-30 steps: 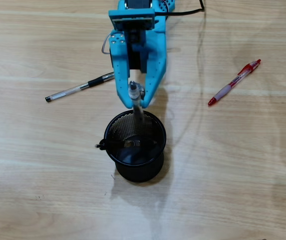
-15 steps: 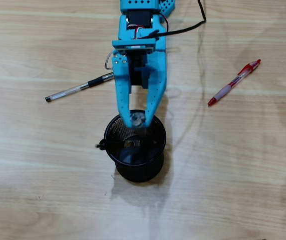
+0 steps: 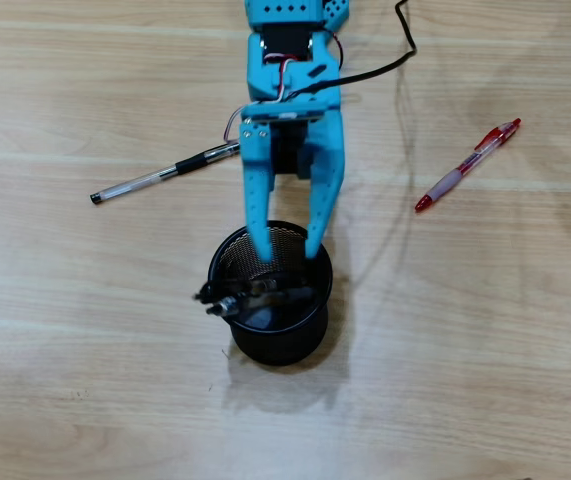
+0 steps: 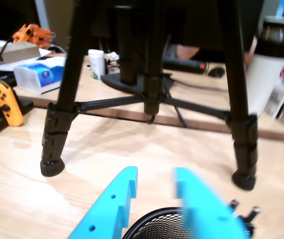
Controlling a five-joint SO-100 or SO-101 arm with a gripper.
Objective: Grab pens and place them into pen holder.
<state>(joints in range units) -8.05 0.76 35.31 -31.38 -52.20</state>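
The black mesh pen holder [image 3: 317, 300] stands at the table's centre in the overhead view; its rim [image 4: 151, 221] shows at the bottom of the wrist view. My blue gripper [image 3: 290, 248] [image 4: 154, 177] hangs open over the holder's far rim with nothing between its fingers. Two pens [image 3: 255, 296] lie slanted inside the holder, their ends poking over its left rim in the overhead view, and their ends [image 4: 241, 211] also show in the wrist view. A clear pen with a black sleeve [image 3: 160, 174] lies on the table to the left. A red pen with a pink sleeve [image 3: 467, 164] lies to the right.
A black cable [image 3: 395, 60] runs off the arm at the top of the overhead view. The wrist view shows black tripod legs [image 4: 54, 134] [image 4: 243, 144] standing on the table beyond the holder, with an orange controller [image 4: 5, 102] and a tissue box [image 4: 40, 72] further back.
The gripper moved over the holder and opened. The pen it held upright dropped in and now lies slanted beside the one inside.
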